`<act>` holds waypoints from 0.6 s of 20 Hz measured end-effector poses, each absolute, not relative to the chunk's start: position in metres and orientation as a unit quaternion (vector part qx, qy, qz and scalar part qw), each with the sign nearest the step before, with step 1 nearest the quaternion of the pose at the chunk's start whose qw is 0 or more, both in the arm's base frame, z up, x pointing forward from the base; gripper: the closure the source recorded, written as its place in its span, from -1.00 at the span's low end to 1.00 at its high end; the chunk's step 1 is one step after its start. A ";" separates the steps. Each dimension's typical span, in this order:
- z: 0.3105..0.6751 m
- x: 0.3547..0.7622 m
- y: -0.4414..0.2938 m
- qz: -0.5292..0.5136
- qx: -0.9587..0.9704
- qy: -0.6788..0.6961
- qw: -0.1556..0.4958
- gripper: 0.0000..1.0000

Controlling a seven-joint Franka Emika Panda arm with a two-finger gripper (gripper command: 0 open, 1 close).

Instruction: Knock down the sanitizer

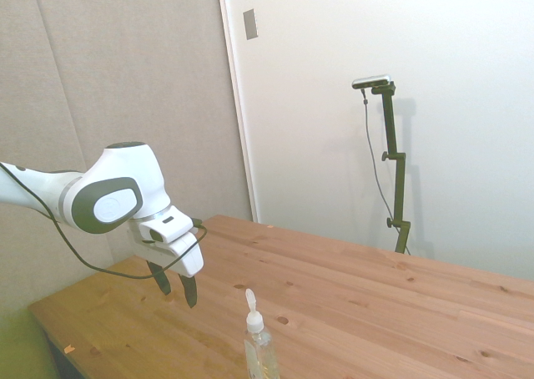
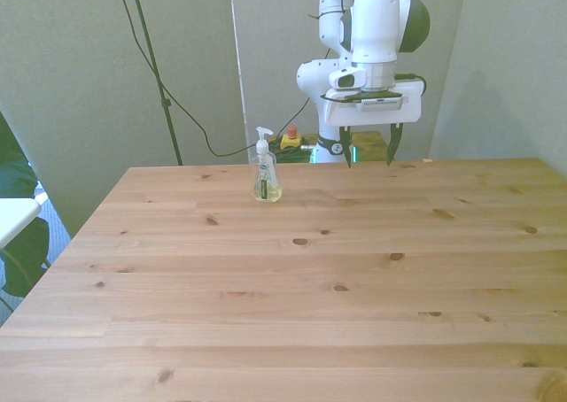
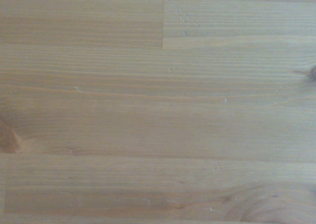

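Standing upright on the table (image 2: 372,269), sanitizer (image 2: 266,177) well apart from empty, parted jaws.

We see a wooden desk (image 2: 310,278) of pale pine planks marked with dark knots; the wrist view shows only its grain (image 3: 158,115) close up. Behind its far edge in the front view sits a small yellow box with a red button (image 2: 290,139). A dark chair (image 2: 19,243) stands off the front view's left. A grey wall plate (image 1: 250,23) is on the wall in the side view.
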State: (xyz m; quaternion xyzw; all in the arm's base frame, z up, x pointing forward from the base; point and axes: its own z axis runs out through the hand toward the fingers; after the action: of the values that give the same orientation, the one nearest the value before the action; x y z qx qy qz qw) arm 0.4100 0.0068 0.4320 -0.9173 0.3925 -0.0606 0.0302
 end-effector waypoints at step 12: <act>0.428 0.402 -0.018 -0.032 -0.916 0.400 0.014 1.00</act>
State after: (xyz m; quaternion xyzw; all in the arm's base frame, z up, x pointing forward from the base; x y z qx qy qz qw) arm 0.4024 -0.0182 0.4284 -0.9160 0.3997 -0.0317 0.0141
